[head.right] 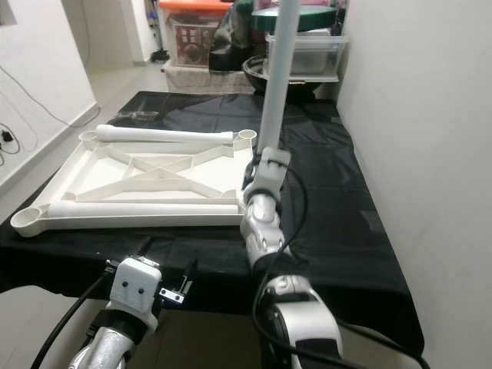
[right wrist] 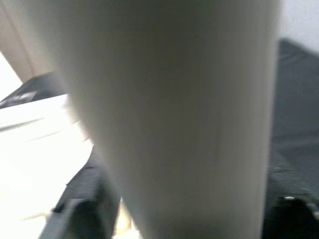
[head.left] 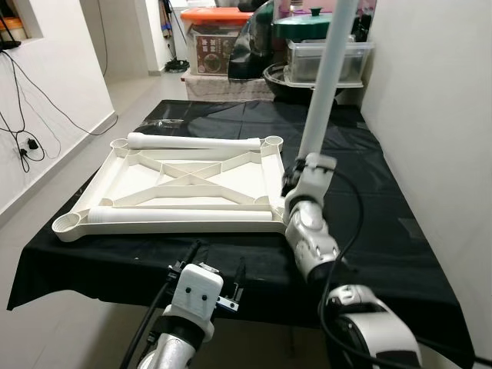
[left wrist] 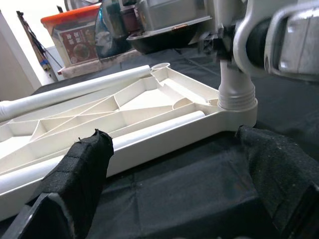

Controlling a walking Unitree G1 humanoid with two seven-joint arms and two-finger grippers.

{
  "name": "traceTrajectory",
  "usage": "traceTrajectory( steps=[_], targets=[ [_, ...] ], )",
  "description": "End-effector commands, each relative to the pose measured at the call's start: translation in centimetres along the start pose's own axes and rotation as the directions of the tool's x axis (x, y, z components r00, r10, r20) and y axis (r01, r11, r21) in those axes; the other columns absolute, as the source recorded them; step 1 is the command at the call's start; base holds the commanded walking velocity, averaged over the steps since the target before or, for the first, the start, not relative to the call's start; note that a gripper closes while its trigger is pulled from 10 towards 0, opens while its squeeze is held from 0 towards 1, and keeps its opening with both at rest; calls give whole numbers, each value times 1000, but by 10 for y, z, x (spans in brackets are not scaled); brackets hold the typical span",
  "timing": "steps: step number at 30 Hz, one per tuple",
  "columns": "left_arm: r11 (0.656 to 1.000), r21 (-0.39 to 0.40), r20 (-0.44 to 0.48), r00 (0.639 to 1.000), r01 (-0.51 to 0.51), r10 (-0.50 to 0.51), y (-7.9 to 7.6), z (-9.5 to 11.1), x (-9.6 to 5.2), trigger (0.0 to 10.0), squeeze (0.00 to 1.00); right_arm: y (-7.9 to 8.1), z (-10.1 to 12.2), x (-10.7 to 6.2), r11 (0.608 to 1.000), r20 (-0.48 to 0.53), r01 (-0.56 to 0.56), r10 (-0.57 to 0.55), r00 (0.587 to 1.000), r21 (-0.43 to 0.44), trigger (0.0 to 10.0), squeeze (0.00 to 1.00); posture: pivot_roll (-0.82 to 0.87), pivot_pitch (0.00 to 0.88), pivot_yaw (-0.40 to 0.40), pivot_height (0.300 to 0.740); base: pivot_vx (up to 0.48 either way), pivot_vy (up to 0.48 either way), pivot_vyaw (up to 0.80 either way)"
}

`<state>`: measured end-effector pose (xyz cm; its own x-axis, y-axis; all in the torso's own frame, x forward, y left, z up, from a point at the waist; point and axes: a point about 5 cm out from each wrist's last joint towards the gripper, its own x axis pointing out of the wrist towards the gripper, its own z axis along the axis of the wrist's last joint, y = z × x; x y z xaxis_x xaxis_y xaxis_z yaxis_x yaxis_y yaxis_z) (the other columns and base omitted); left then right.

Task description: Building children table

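Note:
A white children's table top lies upside down on the black-covered table. One loose white leg rests along its far edge, and another leg lies along its near edge. A third leg stands upright in the near right corner socket. My right gripper is shut on this leg just above the socket; the leg runs between its black fingers. My left gripper hangs open by the table's front edge, pointing at the top's near side, with nothing in it.
At the back stand an orange-lidded box, a clear plastic container and dark pots. A white wall runs close along the table's right side. Cables hang on the left wall above open floor.

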<state>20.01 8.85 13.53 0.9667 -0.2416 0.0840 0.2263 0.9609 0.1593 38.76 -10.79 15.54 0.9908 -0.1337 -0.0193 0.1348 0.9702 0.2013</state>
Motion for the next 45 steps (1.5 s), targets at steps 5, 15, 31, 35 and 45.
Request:
traceTrajectory(
  steps=[5,15,31,35,45],
  targets=[
    [1000,-1,-18,1000,10,-11,-2,-4,0,10000,0,14,23,5,893,65,-449,447,892,34,10000,0,31,0,23,740,0,0,0],
    [1000,-3,-19,1000,8,-9,-1,-5,2,10000,0,18,22,-4,492,-105,-868,868,485,61,10000,0,49,0,14,740,0,0,0],
    [1000,3,-20,1000,-6,6,2,-5,1,10000,0,43,24,-22,105,-139,-984,987,85,142,0,0,106,0,-5,740,0,0,0],
    [1000,2,-22,1000,-6,6,2,-6,1,10000,0,43,22,-19,184,-129,-976,977,168,119,0,0,106,0,-5,740,0,0,0],
    [1000,-1,-24,1000,-1,1,2,-6,1,10000,0,0,8,14,889,-167,-457,445,880,-39,0,0,74,0,19,740,0,0,0]
  ],
)
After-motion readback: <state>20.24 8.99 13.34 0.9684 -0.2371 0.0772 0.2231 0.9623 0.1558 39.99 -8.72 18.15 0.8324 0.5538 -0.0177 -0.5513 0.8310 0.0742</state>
